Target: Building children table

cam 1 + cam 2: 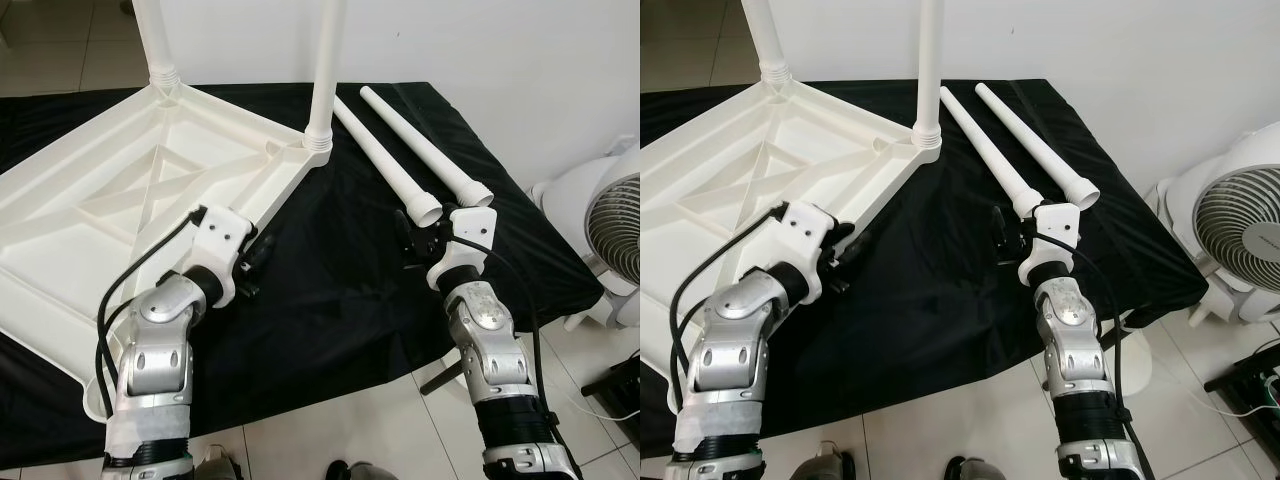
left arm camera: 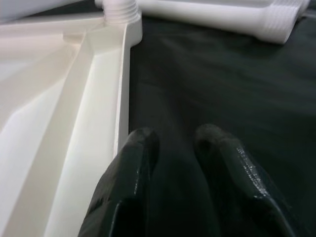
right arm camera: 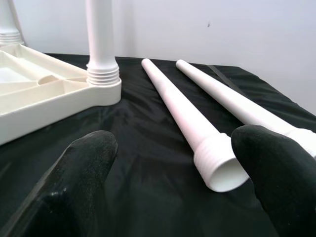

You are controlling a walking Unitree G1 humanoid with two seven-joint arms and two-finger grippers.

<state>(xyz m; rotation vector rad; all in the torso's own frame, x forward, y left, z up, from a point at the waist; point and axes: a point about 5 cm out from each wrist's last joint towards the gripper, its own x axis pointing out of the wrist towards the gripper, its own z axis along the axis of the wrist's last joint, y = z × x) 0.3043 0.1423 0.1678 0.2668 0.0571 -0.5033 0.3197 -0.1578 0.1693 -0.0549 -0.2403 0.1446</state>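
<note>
The white plastic table top (image 1: 110, 200) lies upside down on a black cloth. Two white legs stand screwed into its corners, one at the far left (image 1: 158, 40) and one at the far right corner (image 1: 325, 75). Two loose legs lie on the cloth to the right, the nearer leg (image 1: 385, 160) and the outer leg (image 1: 425, 140), threaded ends toward me. My right gripper (image 3: 177, 148) is open just short of the nearer leg's threaded end (image 3: 219, 163), holding nothing. My left gripper (image 2: 175, 143) hovers over the cloth beside the table top's rim (image 2: 121, 98), its fingers close together and empty.
The black cloth (image 1: 340, 290) covers a low platform whose front edge runs just before my arms. A white fan (image 1: 610, 230) stands on the tiled floor at the right. A white wall rises behind the platform.
</note>
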